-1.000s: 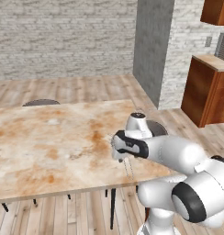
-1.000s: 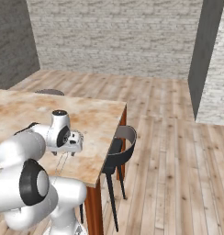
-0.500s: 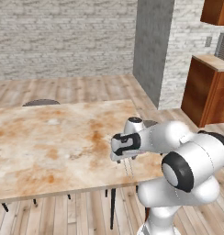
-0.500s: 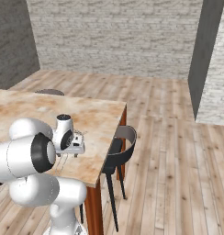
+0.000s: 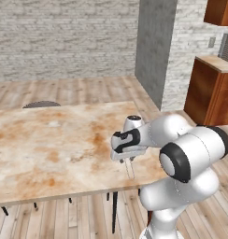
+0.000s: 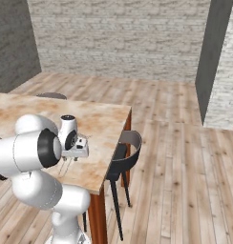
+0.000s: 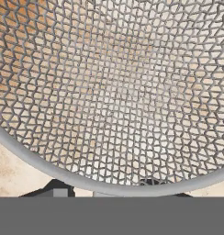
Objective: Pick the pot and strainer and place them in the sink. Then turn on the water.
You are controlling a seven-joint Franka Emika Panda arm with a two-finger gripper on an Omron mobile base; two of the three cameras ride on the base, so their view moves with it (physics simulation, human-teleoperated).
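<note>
- Strainer: in the hand view we log silver wire mesh right up against the camera, its round rim curving across the lower part, with the mottled orange-brown surface showing through and below it.
- Fingers: we see only dark tips at the bottom edge of the hand view, just under the strainer's rim; we cannot tell how far apart they stand or whether they have hold of the rim.
- Gripper: in the left base view we note it pointing down, low over the near right part of the worktop; a thin pale shape hangs beneath it, possibly the strainer, too faint to confirm.
- Worktop: marbled orange and cream slab on dark legs.
- Chair: dark shell seat on thin legs, tucked at the worktop's right end.
- Further chair back: a dark curve showing past the far edge of the worktop.
- Wooden cabinet: brown, by the right wall.
- Brick wall: pale, at the back.
</note>
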